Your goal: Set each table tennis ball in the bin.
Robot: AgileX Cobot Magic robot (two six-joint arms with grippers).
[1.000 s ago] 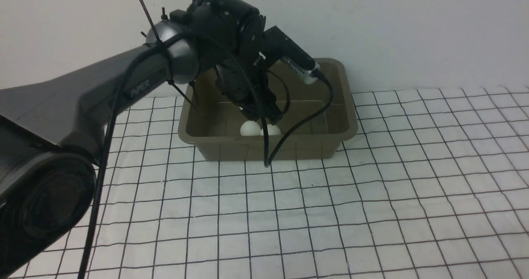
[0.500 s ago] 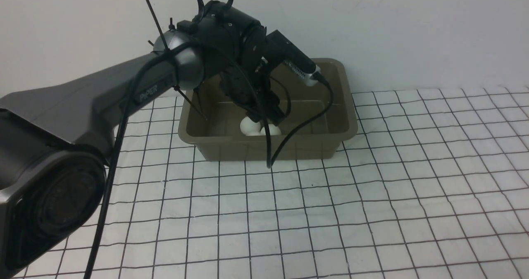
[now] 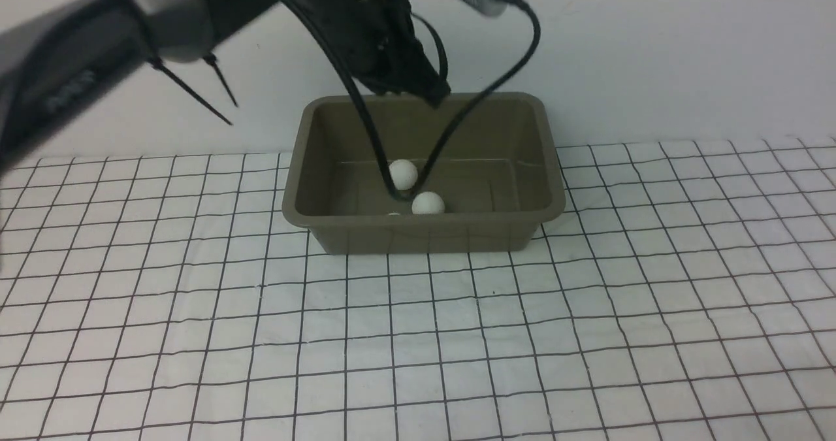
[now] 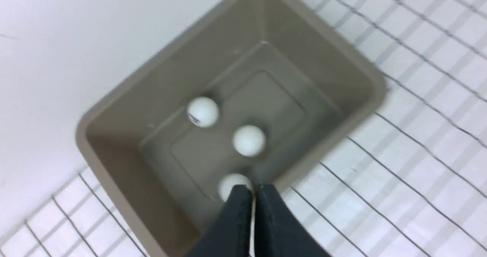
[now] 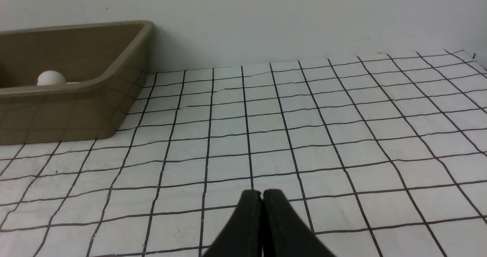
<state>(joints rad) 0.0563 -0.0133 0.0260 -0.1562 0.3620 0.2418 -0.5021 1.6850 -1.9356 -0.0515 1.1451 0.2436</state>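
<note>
Plastic tub below the tool: the olive-brown bin [image 4: 323, 78] is rectangular, with rounded corners, a flared rim and smooth sloping walls, and it sits directly beneath the left gripper [image 4: 251, 190]. That gripper's two dark, matte, wedge-shaped fingers [image 4: 237, 211] are pressed together with only a hairline slit between them, and nothing is caught there.

All three table tennis balls lie on the bin's flat floor (each a small, smooth white sphere). The nearest ball [image 4: 232, 182] is just under the fingertips, partly hidden behind them. The middle ball [image 4: 249, 140] lies a little beyond it. The farthest ball [image 4: 203, 112], bearing a small dark printed mark, rests well past the tips, near the bin wall farthest from them. None touches another.

A glossy black cable [image 3: 496, 81] loops down from beside the left gripper across the bin's opening.

The right gripper [image 5: 261, 194] hangs low over the white, black-gridded cloth [image 5: 342, 135], its black fingers likewise closed flat against each other and empty, the bin ahead of it and off to one side.
</note>
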